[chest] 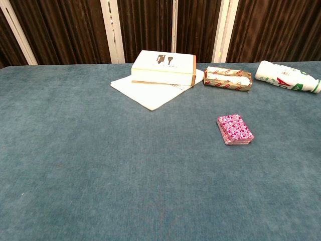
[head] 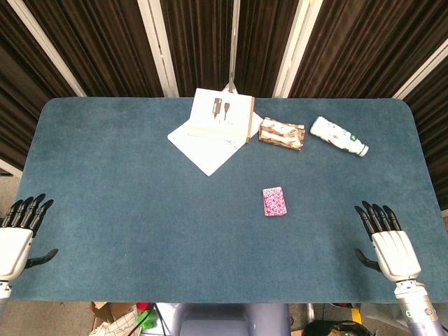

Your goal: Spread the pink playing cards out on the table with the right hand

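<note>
Head view: pink cards [head: 274, 201] stacked; hands idle

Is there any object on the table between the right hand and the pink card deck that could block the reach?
Nothing visible does. The right hand is held open above the table's near right edge, and only bare blue surface lies between it and the pink card deck. The bottle, snack pack and box lie farther back.
</note>
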